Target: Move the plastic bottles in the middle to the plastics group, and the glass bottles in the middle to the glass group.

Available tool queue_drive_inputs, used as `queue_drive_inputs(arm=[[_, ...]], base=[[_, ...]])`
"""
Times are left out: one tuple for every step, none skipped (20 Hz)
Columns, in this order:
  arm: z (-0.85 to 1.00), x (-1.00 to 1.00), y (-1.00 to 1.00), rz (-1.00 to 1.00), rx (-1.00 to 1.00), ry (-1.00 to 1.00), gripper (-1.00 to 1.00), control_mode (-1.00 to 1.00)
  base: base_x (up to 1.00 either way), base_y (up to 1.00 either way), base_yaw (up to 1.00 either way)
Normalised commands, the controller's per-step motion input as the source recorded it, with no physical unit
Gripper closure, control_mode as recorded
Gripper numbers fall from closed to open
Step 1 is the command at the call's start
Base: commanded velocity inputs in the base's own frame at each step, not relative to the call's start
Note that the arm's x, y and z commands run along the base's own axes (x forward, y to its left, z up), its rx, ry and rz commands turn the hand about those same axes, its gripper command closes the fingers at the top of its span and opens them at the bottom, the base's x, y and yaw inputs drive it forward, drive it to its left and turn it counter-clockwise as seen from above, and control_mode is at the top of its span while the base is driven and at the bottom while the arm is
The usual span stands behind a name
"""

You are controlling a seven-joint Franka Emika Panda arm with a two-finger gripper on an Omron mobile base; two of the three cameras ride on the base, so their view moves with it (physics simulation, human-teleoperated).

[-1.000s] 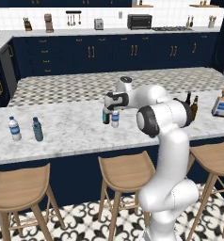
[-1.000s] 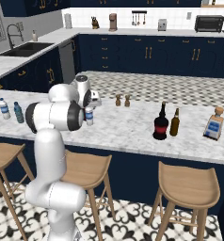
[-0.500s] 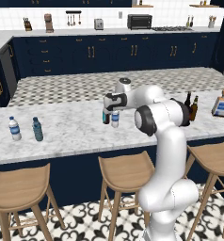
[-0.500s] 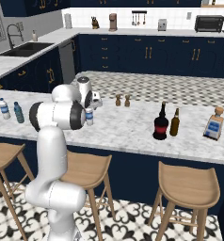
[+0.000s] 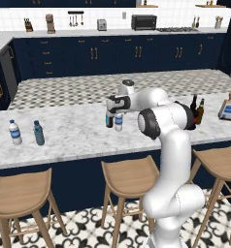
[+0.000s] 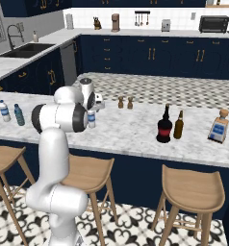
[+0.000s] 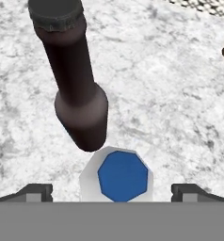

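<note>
In the hand view my gripper (image 7: 115, 192) is open, one fingertip on each side of the small clear water bottle (image 7: 122, 176), which I see from above. Close beside it stands the slim dark brown long-necked bottle (image 7: 81, 110), upright. From the left base view the gripper (image 5: 116, 112) hangs just over the water bottle (image 5: 119, 121) and the dark bottle (image 5: 109, 119) at mid-counter. The plastics group, a clear bottle (image 5: 14, 132) and a teal one (image 5: 38, 133), stands far left. The fat black bottle (image 6: 163, 126), the amber bottle (image 6: 178, 125) and the square flask (image 6: 218, 126) stand at the right.
Two small brown shakers (image 6: 125, 102) stand on the counter behind the middle spot. Wooden stools (image 5: 128, 177) line the near side of the island counter (image 5: 74, 135). A sink (image 6: 25, 49) lies on the far left counter.
The hand has eased a little lower and to the left over the water bottle. The jaws stay wide and the bottles have not moved.
</note>
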Motion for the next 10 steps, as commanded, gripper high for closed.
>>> queue_drive_inputs(arm=[[0.0,0.0,0.0,0.0,0.0,0.01,-1.0,-1.0],[0.0,0.0,0.0,0.0,0.0,0.0,1.0,-1.0],[0.0,0.0,0.0,0.0,0.0,0.03,1.0,-1.0],[0.0,0.0,0.0,0.0,0.0,0.0,1.0,-1.0],[0.0,0.0,0.0,0.0,0.0,0.0,1.0,-1.0],[0.0,0.0,0.0,0.0,0.0,0.0,1.0,-1.0],[0.0,0.0,0.0,0.0,0.0,0.0,1.0,-1.0],[0.0,0.0,0.0,0.0,0.0,0.0,1.0,-1.0],[0.0,0.0,0.0,0.0,0.0,0.0,1.0,-1.0],[0.0,0.0,0.0,0.0,0.0,0.0,1.0,-1.0]], base=[[0.0,0.0,0.0],[0.0,0.0,0.0],[0.0,0.0,0.0],[0.0,0.0,0.0],[0.0,0.0,0.0],[0.0,0.0,0.0],[0.0,0.0,0.0],[0.0,0.0,0.0],[0.0,0.0,0.0],[0.0,0.0,0.0]])
